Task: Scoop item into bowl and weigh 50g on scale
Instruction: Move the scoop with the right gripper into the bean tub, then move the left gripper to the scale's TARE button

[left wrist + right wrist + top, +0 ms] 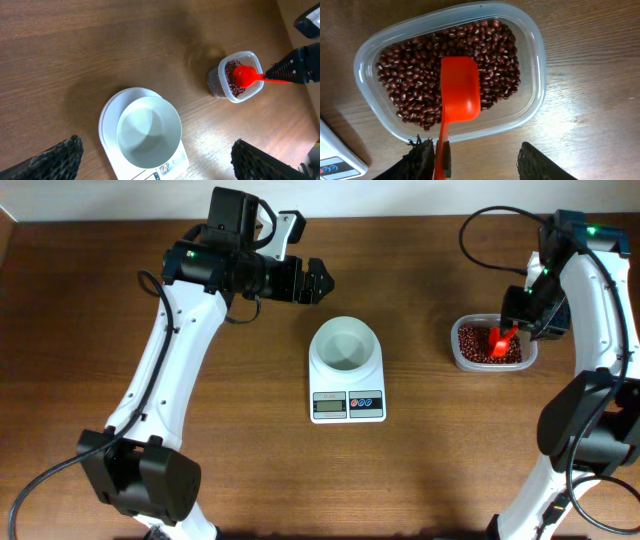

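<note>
The beans (410, 80) fill a clear plastic container (458, 358) at the right. An orange scoop (460, 90) lies on them, and its handle runs back between my right gripper's (480, 165) fingers. The handle rests against the left finger. The fingers are about half open and not closed on it. The white bowl (345, 345) stands empty on the white scale (348, 406) at the table's middle. My left gripper (312, 280) is open and empty, behind and left of the bowl. The bowl (148, 131), the scale (111, 155), the container (218, 82) and the scoop (245, 75) show in the left wrist view.
The brown wooden table (200, 480) carries only the scale with the bowl and the bean container. The scale's corner (332, 160) shows at the left edge of the right wrist view. The right arm's cable (470, 230) loops above the container.
</note>
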### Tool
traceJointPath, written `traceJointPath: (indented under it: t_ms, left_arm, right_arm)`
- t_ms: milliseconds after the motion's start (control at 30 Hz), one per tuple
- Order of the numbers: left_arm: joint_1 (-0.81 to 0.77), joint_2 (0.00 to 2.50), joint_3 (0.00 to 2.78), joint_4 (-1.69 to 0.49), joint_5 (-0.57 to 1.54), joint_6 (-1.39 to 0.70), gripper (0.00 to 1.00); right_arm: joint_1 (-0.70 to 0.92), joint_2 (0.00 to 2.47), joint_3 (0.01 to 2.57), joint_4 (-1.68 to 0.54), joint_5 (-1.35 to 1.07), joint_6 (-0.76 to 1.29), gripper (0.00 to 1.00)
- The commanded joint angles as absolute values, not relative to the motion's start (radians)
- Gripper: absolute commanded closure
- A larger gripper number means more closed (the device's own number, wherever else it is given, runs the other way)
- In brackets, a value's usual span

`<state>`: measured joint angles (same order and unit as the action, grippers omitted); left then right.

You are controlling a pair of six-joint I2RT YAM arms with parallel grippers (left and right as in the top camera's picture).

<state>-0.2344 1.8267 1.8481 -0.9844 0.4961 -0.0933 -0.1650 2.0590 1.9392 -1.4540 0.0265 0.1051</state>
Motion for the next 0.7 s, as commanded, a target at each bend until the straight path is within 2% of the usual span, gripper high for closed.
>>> traceJointPath:
  t_ms: [0,367,500,667]
  left_arm:
    - [-0.233,1.802,1.852,-0.986,0.488,-0.073,0.02]
    - [-0.233,1.802,1.852,-0.987,0.463,-0.073,0.02]
    - [-0.233,1.802,1.852,-0.987,0.447,-0.073,0.02]
    - [-0.233,1.802,1.852,-0.987,0.447,-0.073,0.02]
  right_arm:
    - [-0.170,2.071,1.935,-1.451,-0.002,0.113,0.44]
    - [-0.170,2.038,1.908,-1.490,-0.049,0.113,0.45]
    - [-0.169,1.957,1.907,-1.521,-0.048,0.113,0.40]
    - [-0.143,1.958,1.816,-1.439,-0.041,0.122,0.39]
